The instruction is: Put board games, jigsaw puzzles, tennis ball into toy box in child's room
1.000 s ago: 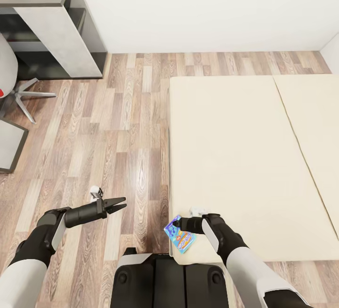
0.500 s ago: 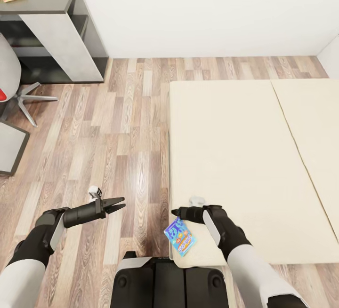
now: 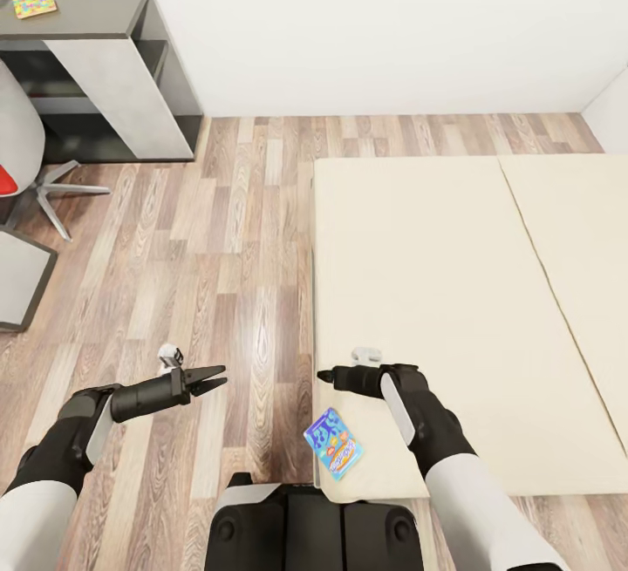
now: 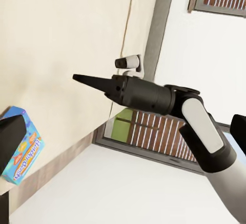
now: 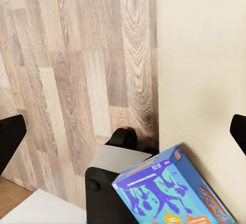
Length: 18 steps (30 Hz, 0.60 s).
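Where bed meets floor, blue game lies w/ right claw near.

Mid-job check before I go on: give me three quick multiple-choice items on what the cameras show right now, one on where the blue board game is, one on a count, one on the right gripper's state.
1. Where does the blue board game lie?
A. On the wooden floor by the chair
B. On the bed, at its near corner beside the robot's base
C. On the dark table top

2. How many beige mattress pads does the bed show?
A. One
B. Two
C. Three

3. What is the state of the right gripper?
A. Shut on the blue board game
B. Shut on a tennis ball
C. Holding nothing, apart from the game

Answers: 1 B, the box rests on the beige pad's near corner in the head view. 2 B, one seam splits the bed into two pads. 3 C, the right wrist view shows the fingertips spread wide with the box lying free beyond them.
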Tool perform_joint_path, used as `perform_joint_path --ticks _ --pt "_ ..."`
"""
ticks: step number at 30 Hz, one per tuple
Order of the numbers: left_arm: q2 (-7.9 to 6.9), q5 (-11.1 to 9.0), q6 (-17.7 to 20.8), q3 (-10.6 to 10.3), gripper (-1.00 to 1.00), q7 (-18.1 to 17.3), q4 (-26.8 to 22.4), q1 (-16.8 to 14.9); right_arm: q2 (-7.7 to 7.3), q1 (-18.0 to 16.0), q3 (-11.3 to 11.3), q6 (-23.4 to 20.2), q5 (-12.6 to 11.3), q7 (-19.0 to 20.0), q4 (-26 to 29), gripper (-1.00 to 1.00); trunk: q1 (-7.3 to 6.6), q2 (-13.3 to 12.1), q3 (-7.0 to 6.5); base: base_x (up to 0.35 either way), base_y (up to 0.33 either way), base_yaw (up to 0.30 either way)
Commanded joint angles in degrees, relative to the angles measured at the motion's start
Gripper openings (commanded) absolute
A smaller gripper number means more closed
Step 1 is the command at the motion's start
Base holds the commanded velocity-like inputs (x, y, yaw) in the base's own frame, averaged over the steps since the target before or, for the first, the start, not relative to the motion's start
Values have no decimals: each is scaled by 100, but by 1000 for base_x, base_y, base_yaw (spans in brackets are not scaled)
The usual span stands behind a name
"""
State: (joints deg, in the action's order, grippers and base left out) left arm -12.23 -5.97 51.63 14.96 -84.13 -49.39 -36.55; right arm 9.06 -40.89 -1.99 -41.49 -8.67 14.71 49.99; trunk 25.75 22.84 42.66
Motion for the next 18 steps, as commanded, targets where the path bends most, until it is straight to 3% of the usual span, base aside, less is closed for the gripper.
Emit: perform_joint_path --ticks 1,6,18 --pt "-55 -10 62 -1 100 -24 1 -1 0 3 2 -101 -38 30 25 100 4 8 -3 0 0 0" --pt "-188 -12 56 2 100 -3 4 0 -13 28 11 -223 -38 191 213 100 4 8 -51 0 0 0" --pt "-339 6 -71 1 100 16 25 108 -52 203 15 -459 -47 315 600 100 4 8 -163 0 0 0"
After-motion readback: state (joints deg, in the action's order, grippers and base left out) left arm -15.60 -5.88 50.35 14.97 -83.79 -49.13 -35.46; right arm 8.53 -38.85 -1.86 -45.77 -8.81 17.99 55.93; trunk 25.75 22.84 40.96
